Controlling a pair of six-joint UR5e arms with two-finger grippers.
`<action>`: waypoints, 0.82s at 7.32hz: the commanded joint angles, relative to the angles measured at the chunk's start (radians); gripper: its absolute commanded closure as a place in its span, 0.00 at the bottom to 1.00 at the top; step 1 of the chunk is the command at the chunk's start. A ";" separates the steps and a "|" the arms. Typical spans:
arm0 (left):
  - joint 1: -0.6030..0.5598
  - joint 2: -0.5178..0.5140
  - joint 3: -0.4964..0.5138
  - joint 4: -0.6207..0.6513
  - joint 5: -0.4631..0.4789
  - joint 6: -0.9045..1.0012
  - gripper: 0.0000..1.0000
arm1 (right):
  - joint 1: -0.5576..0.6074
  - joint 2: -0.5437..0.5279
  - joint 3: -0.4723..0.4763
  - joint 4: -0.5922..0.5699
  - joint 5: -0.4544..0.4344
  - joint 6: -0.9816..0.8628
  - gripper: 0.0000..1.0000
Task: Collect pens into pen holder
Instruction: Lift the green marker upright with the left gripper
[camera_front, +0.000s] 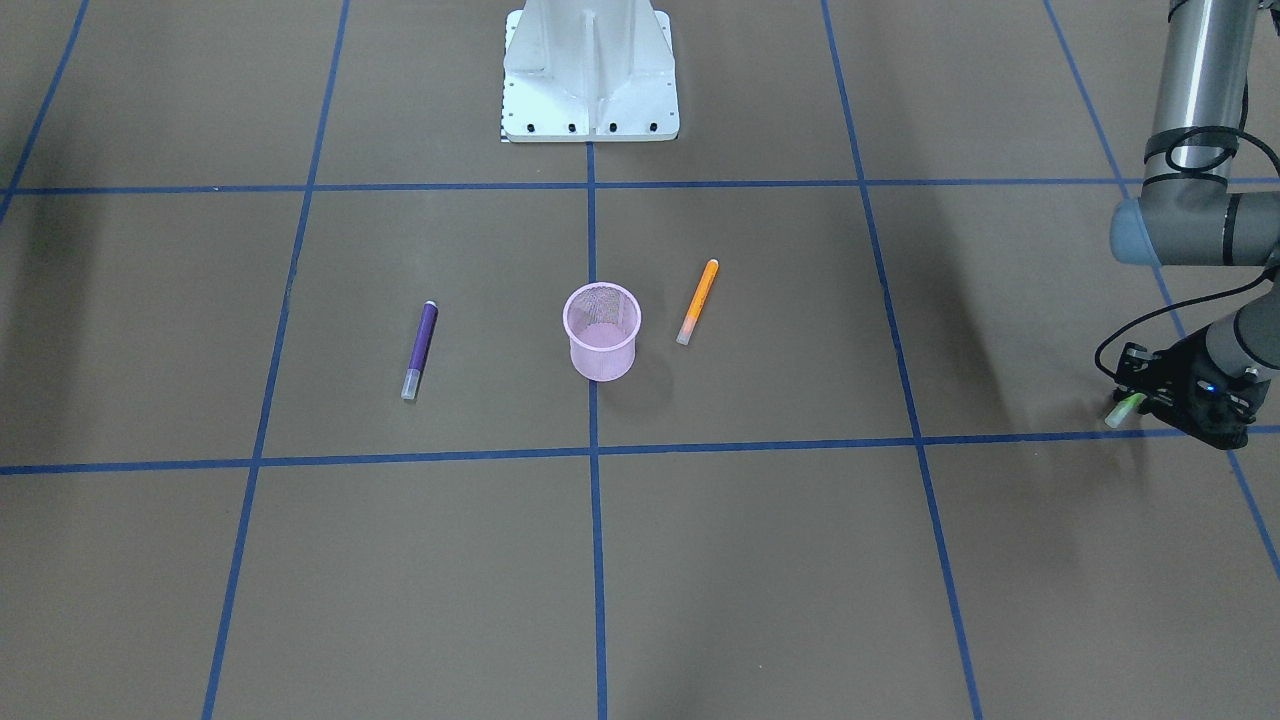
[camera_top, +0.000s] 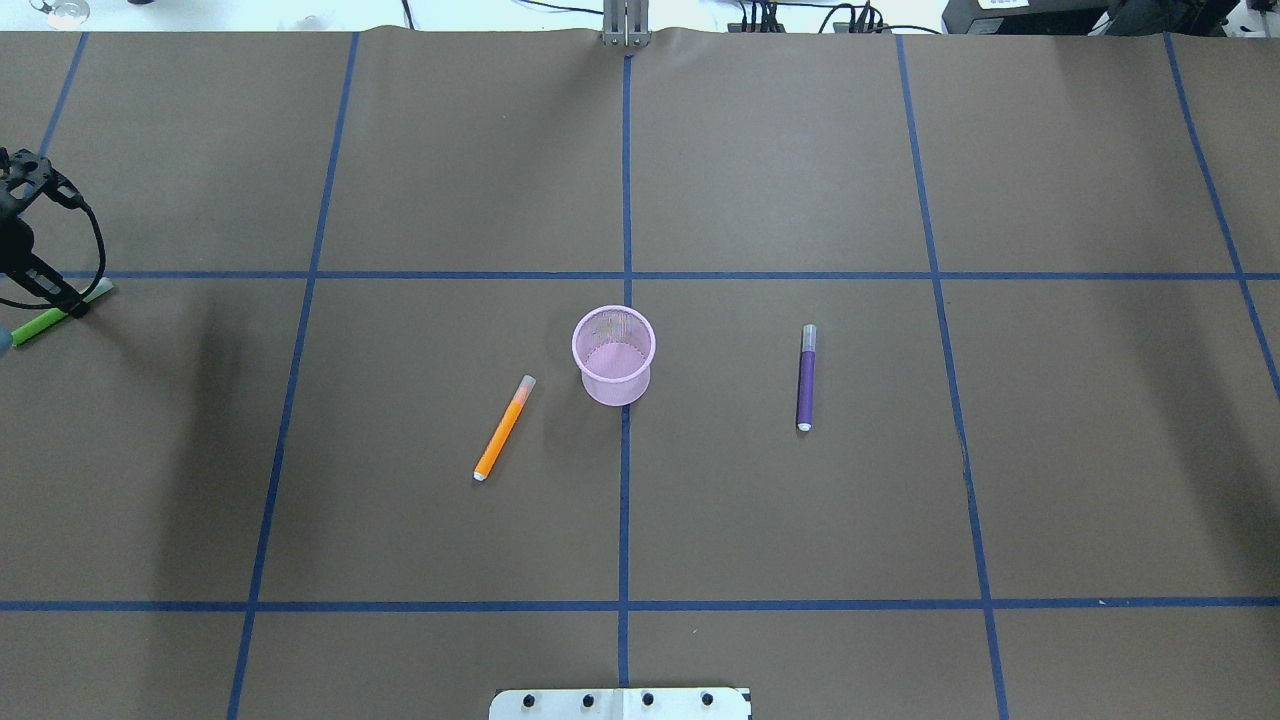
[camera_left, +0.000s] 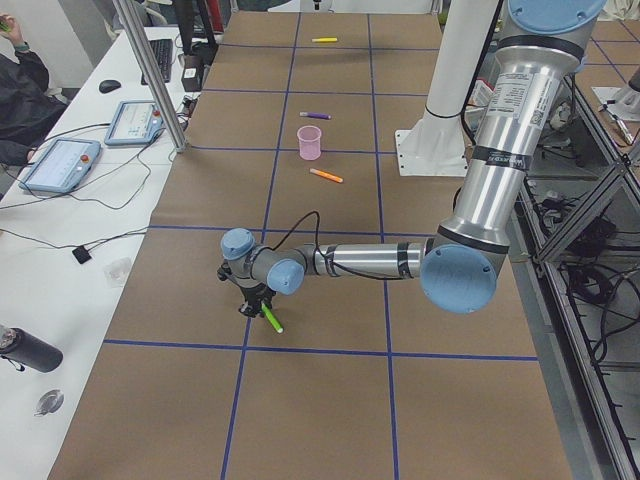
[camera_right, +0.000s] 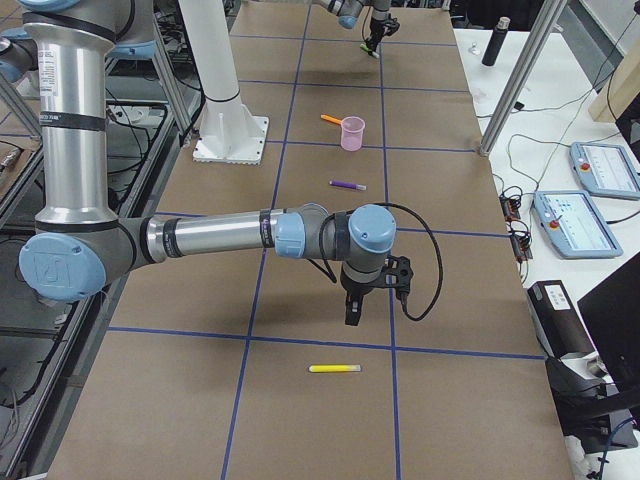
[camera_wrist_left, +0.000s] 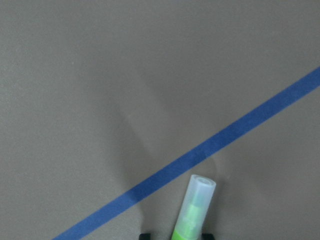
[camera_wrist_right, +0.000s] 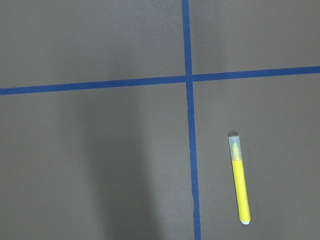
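The pink mesh pen holder (camera_top: 613, 355) stands upright at the table's middle. The orange pen (camera_top: 504, 427) lies to its left and the purple pen (camera_top: 806, 377) to its right. My left gripper (camera_top: 72, 305) is at the far left edge, closing on the green pen (camera_top: 40, 322). In the left wrist view the pen's clear cap (camera_wrist_left: 197, 200) sticks out between the fingertips, low over a blue tape line. The yellow pen (camera_right: 335, 368) lies on the table beyond my right gripper (camera_right: 351, 316), which hangs above the table. The right gripper is open.
The robot's white base (camera_front: 590, 75) stands behind the pen holder. Blue tape lines (camera_top: 625, 500) grid the brown table. In the right wrist view the yellow pen (camera_wrist_right: 239, 180) lies just right of a tape line. Operator tablets (camera_right: 600, 165) sit on a side bench.
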 joint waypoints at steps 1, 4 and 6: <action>0.000 0.001 0.000 -0.001 0.000 -0.046 1.00 | 0.001 0.000 0.001 0.000 0.000 0.000 0.00; -0.006 0.010 -0.117 0.011 -0.014 -0.147 1.00 | 0.001 0.037 -0.002 -0.012 0.002 0.000 0.00; -0.072 -0.020 -0.197 0.014 -0.015 -0.288 1.00 | 0.001 0.036 -0.003 -0.006 0.006 -0.002 0.00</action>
